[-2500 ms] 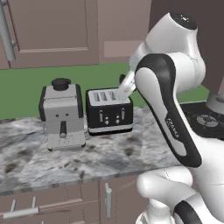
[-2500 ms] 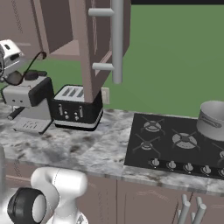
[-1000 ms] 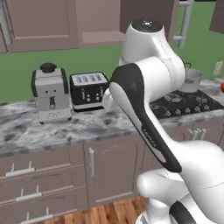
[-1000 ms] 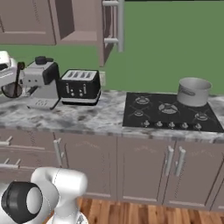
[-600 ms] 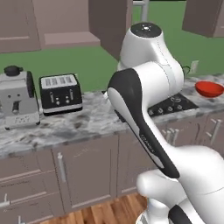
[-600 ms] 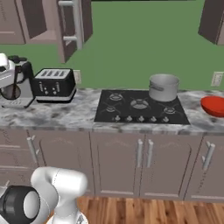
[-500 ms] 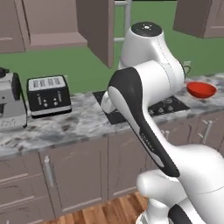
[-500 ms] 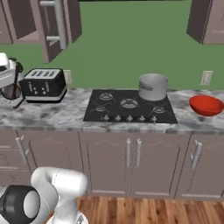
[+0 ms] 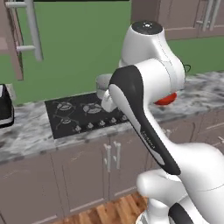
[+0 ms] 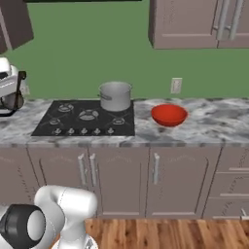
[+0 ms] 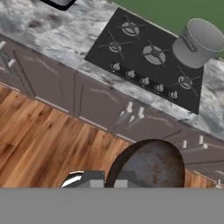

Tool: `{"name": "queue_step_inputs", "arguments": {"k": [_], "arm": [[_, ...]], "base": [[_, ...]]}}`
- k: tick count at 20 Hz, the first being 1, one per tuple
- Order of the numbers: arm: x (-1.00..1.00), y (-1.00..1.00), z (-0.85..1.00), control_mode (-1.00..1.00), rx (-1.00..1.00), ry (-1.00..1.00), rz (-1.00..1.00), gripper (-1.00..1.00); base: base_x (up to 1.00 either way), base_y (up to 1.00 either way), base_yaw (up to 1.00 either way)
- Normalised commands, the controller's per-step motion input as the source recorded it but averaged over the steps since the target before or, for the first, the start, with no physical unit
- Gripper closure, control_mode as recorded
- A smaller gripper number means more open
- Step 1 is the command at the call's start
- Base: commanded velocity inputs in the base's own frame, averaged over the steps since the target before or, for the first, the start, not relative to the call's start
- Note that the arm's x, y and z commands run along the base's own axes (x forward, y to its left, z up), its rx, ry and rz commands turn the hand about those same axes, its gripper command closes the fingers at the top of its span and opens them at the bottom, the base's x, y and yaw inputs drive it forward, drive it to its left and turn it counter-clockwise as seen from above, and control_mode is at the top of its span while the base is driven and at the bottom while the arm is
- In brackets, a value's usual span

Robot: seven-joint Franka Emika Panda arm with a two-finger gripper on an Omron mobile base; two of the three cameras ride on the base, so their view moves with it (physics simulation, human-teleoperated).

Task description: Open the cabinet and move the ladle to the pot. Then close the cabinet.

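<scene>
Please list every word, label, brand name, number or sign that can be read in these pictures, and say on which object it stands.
No text can be read in any view.
The pot, the red bowl and the cabinet doors carry no lettering.
The knobs of the cooktop show no readable marks.
The wall outlet is blank.

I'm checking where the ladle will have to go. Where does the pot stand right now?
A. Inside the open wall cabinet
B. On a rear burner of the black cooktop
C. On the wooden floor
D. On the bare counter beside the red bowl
B: the pot sits at the back of the cooktop, left of the red bowl.
</scene>
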Motion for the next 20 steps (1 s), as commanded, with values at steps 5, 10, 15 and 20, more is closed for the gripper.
{"name": "queue_step_inputs", "arguments": {"k": [5,10,15,20], "arm": [[0.00,0.00,0.00,1.00,0.00,0.00,0.00,1.00],[0.00,0.00,0.00,1.00,0.00,0.00,0.00,1.00],[0.00,0.00,0.00,1.00,0.00,0.00,0.00,1.00],[0.00,0.00,0.00,1.00,0.00,0.00,0.00,1.00]], "base": [[0.90,-0.88,-0.04],[1.00,-0.49,0.00],[0.94,-0.07,0.00],[0.87,0.00,0.00]]}}
